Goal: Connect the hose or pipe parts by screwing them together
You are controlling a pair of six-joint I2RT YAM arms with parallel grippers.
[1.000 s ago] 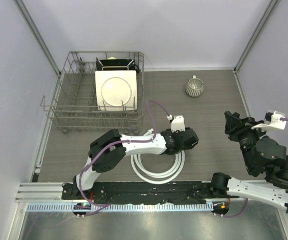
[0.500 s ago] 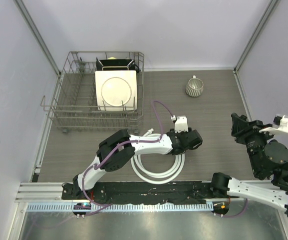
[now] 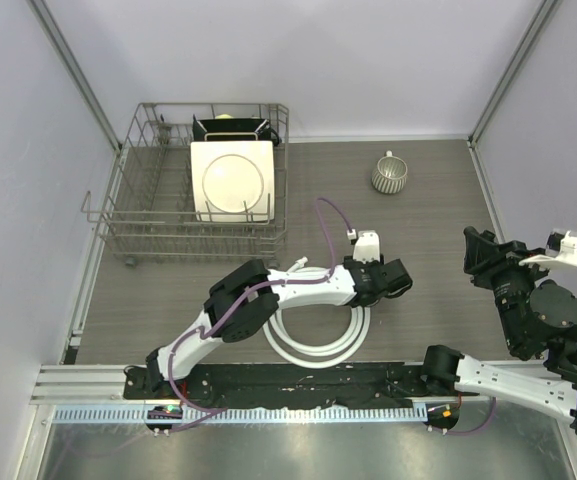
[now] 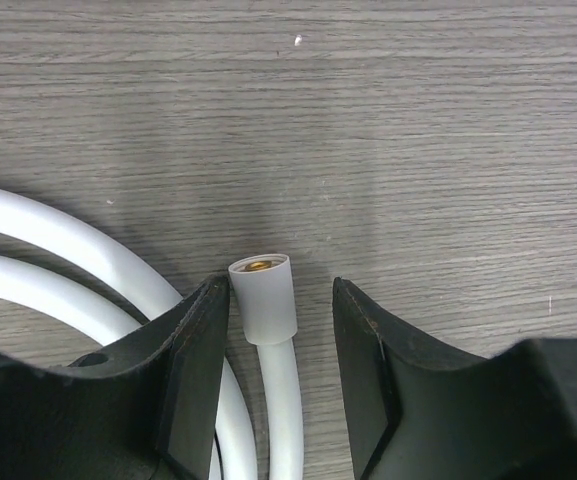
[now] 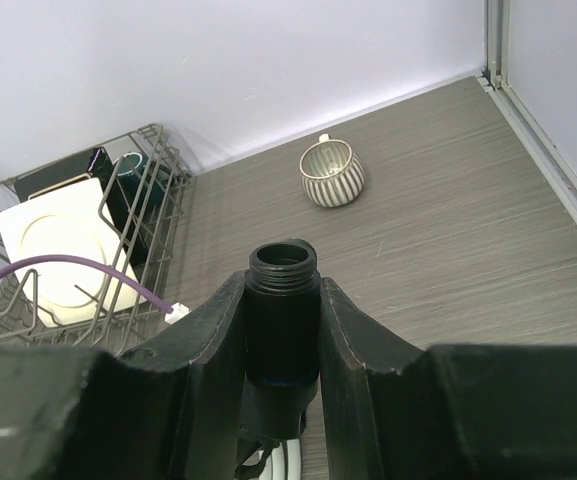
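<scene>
A white hose (image 3: 313, 345) lies coiled in loops on the table in front of the arms. Its white end connector (image 4: 263, 298) points away from the coil, brass showing inside its mouth. My left gripper (image 4: 280, 288) straddles that connector, low over the table at the coil's right side (image 3: 400, 281). It is open: the left finger sits against the connector and a gap shows on the right. My right gripper (image 5: 282, 285) is raised at the far right (image 3: 473, 258), shut on a black threaded fitting (image 5: 282, 262) whose open end points up.
A wire dish rack (image 3: 138, 215) with a white plate (image 3: 231, 180) stands at the back left. A striped cup (image 3: 389, 174) sits at the back right. A purple cable (image 3: 323, 225) arches over the left wrist. Walls close in on both sides.
My left gripper has slid a little to the right along the hose and its jaws have narrowed around the connector. My right arm drew back to the right, then stayed still.
</scene>
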